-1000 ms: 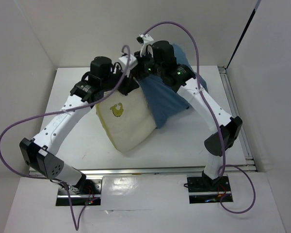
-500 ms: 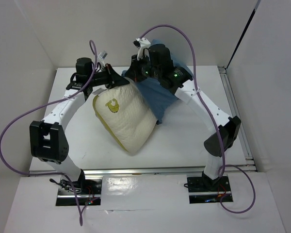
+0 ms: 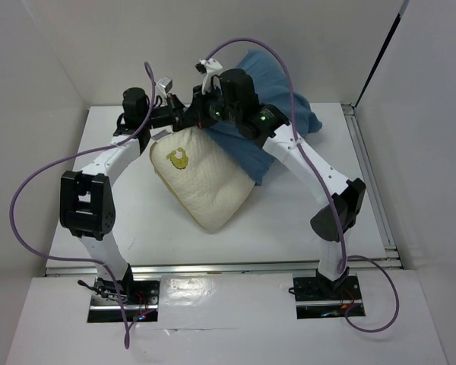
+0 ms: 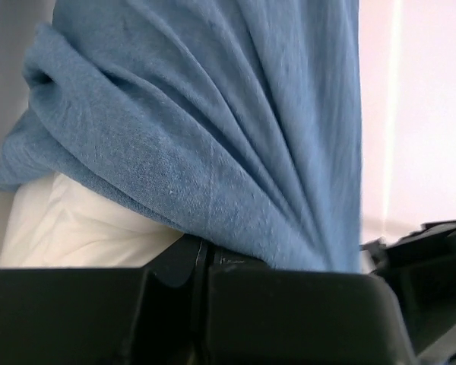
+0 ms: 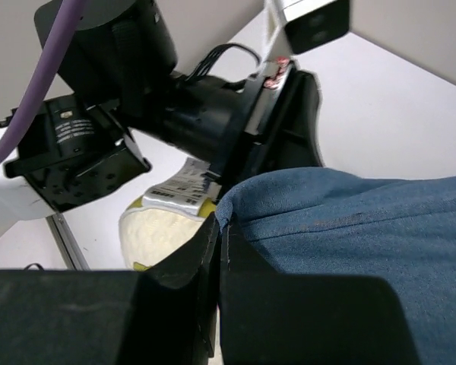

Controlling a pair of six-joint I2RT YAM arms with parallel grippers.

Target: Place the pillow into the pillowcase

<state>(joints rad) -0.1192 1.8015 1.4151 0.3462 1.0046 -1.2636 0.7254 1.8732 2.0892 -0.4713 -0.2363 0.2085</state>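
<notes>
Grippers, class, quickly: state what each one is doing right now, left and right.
Left gripper: jaws shut, pinching the pillow.
Right gripper: jaws shut, pinching the pillowcase edge.

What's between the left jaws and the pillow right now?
Nothing: the left wrist view shows the pillow pinched in the left gripper and the pillowcase draped over it.
</notes>
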